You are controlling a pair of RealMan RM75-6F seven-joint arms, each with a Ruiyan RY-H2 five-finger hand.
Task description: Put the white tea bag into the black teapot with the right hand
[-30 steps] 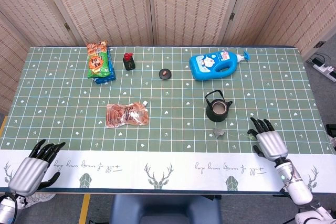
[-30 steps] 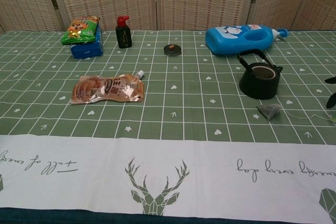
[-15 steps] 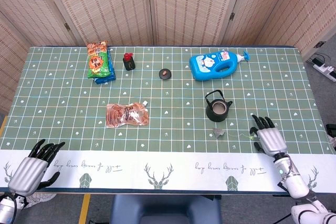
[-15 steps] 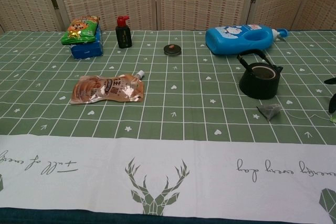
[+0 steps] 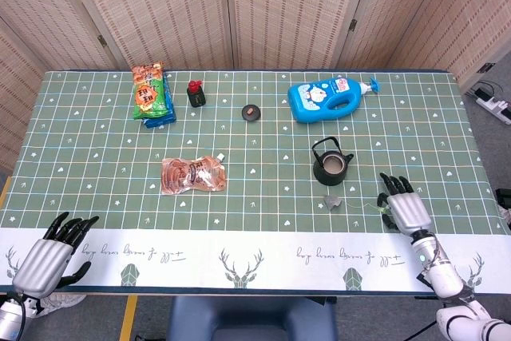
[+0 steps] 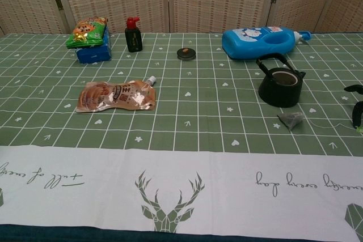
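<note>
The white tea bag lies flat on the green cloth just in front of the black teapot, which stands upright without a lid. A thin string runs from the bag toward my right hand, which hovers open, fingers spread, to the right of the bag and holds nothing. In the chest view only its dark fingertips show at the right edge. My left hand hovers open at the table's near left corner, far from both.
A blue detergent bottle lies behind the teapot. Farther left are the teapot's small round lid, a dark sauce bottle, stacked snack packs and a brown pouch.
My right hand has crept a little forward and left, toward the tea bag's string. The tea bag, teapot and left hand have not moved.
</note>
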